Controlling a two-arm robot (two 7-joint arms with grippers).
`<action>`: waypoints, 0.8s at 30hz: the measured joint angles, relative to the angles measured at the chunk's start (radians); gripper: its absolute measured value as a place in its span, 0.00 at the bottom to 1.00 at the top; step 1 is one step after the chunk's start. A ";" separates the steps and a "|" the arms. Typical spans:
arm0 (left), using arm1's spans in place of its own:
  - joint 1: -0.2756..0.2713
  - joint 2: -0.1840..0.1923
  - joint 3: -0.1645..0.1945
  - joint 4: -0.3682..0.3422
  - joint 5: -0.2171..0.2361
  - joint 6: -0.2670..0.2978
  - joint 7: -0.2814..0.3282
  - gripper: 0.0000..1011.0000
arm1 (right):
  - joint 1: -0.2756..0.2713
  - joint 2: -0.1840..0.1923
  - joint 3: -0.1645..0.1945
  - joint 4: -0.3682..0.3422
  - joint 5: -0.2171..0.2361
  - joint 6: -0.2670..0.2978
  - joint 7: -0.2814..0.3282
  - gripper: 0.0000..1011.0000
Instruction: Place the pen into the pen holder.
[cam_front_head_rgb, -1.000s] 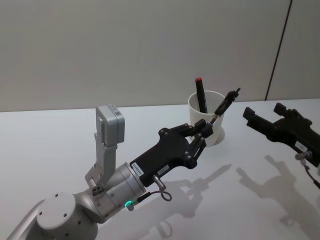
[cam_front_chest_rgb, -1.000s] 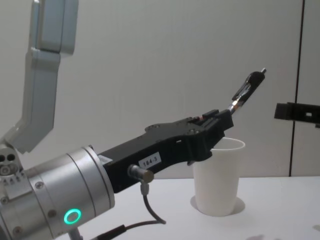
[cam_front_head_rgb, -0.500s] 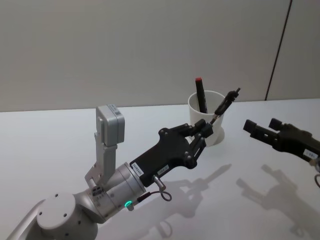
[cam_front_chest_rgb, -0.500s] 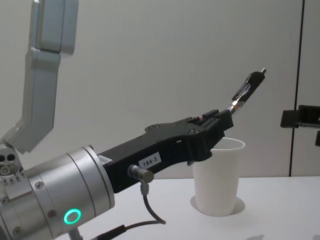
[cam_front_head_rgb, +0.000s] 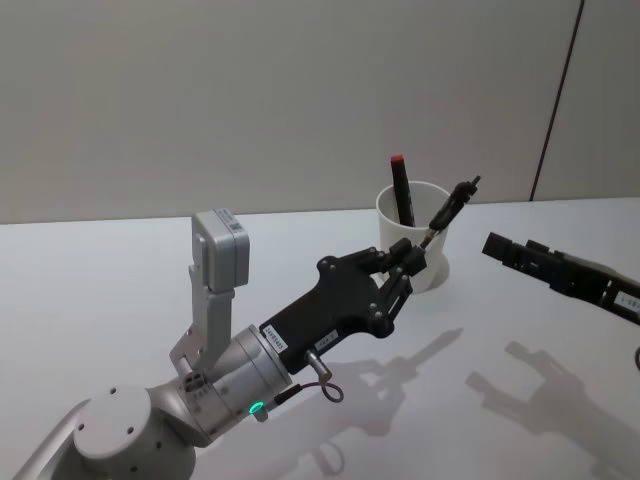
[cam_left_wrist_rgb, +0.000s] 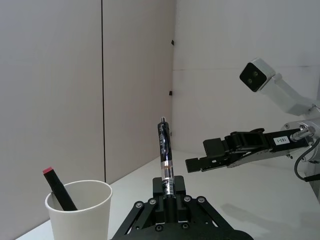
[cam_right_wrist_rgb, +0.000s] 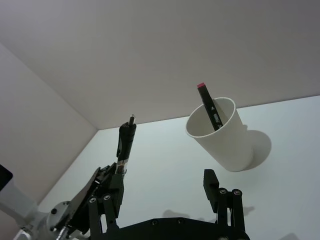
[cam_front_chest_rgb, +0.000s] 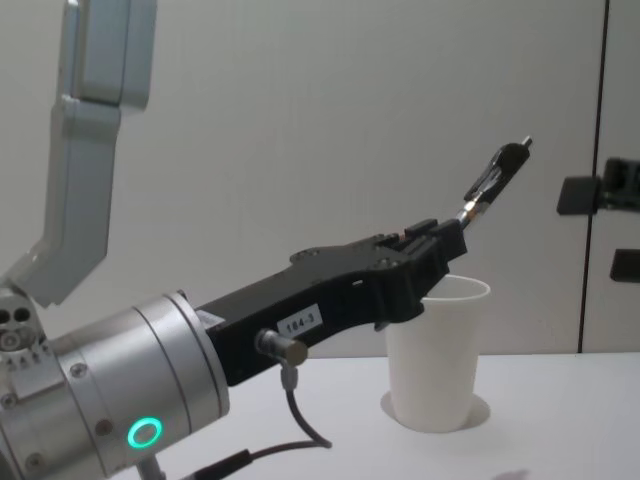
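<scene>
One pen (cam_front_head_rgb: 452, 205) pinched in left gripper (cam_front_head_rgb: 405, 262), beside the pen holder (cam_front_head_rgb: 440, 268); I'd swing it upright over the rim before releasing. Right gripper (cam_front_head_rgb: 500, 247) hangs nearby, spread wide.

Plain white cup (cam_front_head_rgb: 437, 268); black marker (cam_front_head_rgb: 401, 190) with a red cap; black pen (cam_front_head_rgb: 455, 200) with white print, a clear lower section and an orange band. Left gripper (cam_front_head_rgb: 412, 255) black, on a silver-grey arm (cam_front_head_rgb: 240, 375) with a green light ring (cam_front_head_rgb: 256, 407). Table (cam_front_head_rgb: 100, 270) white, wall (cam_front_head_rgb: 250, 100) pale grey.

White table (cam_front_head_rgb: 100, 280); pen holder (cam_front_head_rgb: 441, 266) standing upright on it, far side
</scene>
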 joint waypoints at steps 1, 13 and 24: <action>0.000 0.000 0.000 0.000 0.000 0.000 0.000 0.13 | 0.000 0.001 0.001 0.000 0.012 0.003 -0.001 0.99; 0.000 0.000 0.000 0.000 0.000 0.000 0.000 0.13 | 0.015 0.010 0.011 0.013 0.189 0.030 -0.038 0.99; 0.000 0.000 0.000 0.000 0.000 0.000 0.000 0.13 | 0.035 0.005 -0.007 0.019 0.259 0.024 -0.063 0.99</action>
